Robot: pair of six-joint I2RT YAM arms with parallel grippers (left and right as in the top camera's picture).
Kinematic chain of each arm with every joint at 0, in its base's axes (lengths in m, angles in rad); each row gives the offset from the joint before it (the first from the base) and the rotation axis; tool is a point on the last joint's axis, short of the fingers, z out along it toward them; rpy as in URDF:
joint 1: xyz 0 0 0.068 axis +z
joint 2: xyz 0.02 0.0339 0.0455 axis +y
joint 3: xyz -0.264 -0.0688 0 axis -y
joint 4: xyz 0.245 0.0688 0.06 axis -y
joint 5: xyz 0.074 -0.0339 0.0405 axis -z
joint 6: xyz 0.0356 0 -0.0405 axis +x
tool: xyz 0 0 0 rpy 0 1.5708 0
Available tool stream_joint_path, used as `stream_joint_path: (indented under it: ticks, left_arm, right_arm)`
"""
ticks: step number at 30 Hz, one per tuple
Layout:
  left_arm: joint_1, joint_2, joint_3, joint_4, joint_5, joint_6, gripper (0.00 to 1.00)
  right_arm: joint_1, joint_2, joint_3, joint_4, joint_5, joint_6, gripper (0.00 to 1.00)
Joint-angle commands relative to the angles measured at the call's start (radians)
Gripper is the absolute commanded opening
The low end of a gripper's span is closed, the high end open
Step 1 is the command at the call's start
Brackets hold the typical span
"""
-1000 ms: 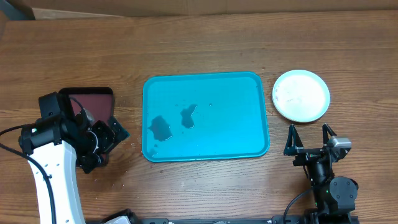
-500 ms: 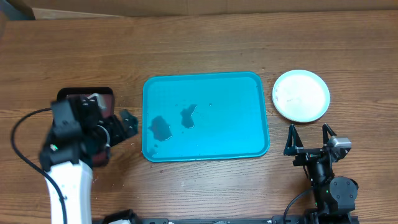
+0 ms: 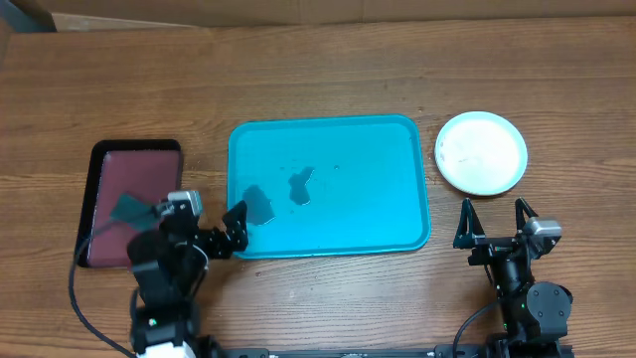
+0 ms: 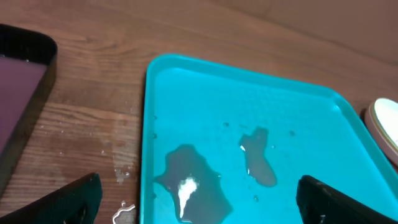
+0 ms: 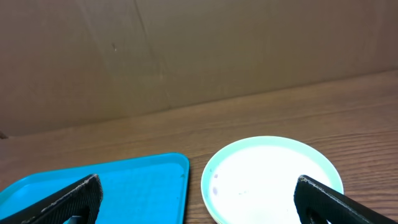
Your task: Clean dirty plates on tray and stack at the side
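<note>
Turquoise tray (image 3: 328, 184) sits mid-frame on the wood surface (image 3: 328, 70), long side left-right. Two dark wet patches (image 3: 256, 204) lie in its lower left part; the left wrist view shows glare on the bigger one.

plates (image 3: 482, 151): on the surface right of the tray, level with its upper right corner, near it but not touching. A pale white-mint top face shows, with faint specks, and a brownish side. Can't tell how many lie under it.

left fingers (image 4: 74, 196): spread wide, low in the frame. From overhead one tip is at the tray's lower left corner, the other over the maroon tray (image 3: 129, 204).

Maroon tray is black-rimmed, at frame left, apart from the turquoise one.

right fingers (image 5: 65, 199): spread wide, at lower right in the overhead view, below the plates and clear of them.
</note>
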Motion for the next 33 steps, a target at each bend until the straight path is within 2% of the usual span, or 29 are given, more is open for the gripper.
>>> stream_joint_path:
  ticks: [1, 6, 10, 13, 17, 23, 33]
  left_arm:
    - [-0.004, -0.074, -0.105, 0.081, -0.003, 0.02, 1.0]
    - [-0.021, -0.172, -0.201, 0.2, -0.06, 0.02, 1.0]
    - [-0.058, -0.241, -0.203, 0.174, -0.152, 0.02, 1.0]
    - [-0.089, -0.298, -0.203, 0.12, -0.23, 0.021, 1.0]
    - [-0.129, -0.394, -0.202, -0.039, -0.347, 0.02, 1.0]
    - [-0.168, -0.481, -0.203, -0.037, -0.352, 0.136, 1.0]
    - [-0.182, -0.637, -0.203, -0.041, -0.377, 0.245, 1.0]
  right_arm:
    - [-0.003, -0.011, -0.011, 0.006, 0.002, 0.003, 1.0]
    - [-0.003, -0.011, -0.011, 0.006, 0.002, 0.003, 1.0]
    - [-0.003, -0.011, -0.011, 0.006, 0.002, 0.003, 1.0]
    - [-0.003, -0.011, -0.011, 0.006, 0.002, 0.003, 1.0]
    - [-0.003, -0.011, -0.011, 0.006, 0.002, 0.003, 1.0]
    - [-0.003, -0.011, -0.011, 0.006, 0.002, 0.003, 1.0]
    - [-0.003, -0.011, -0.011, 0.006, 0.002, 0.003, 1.0]
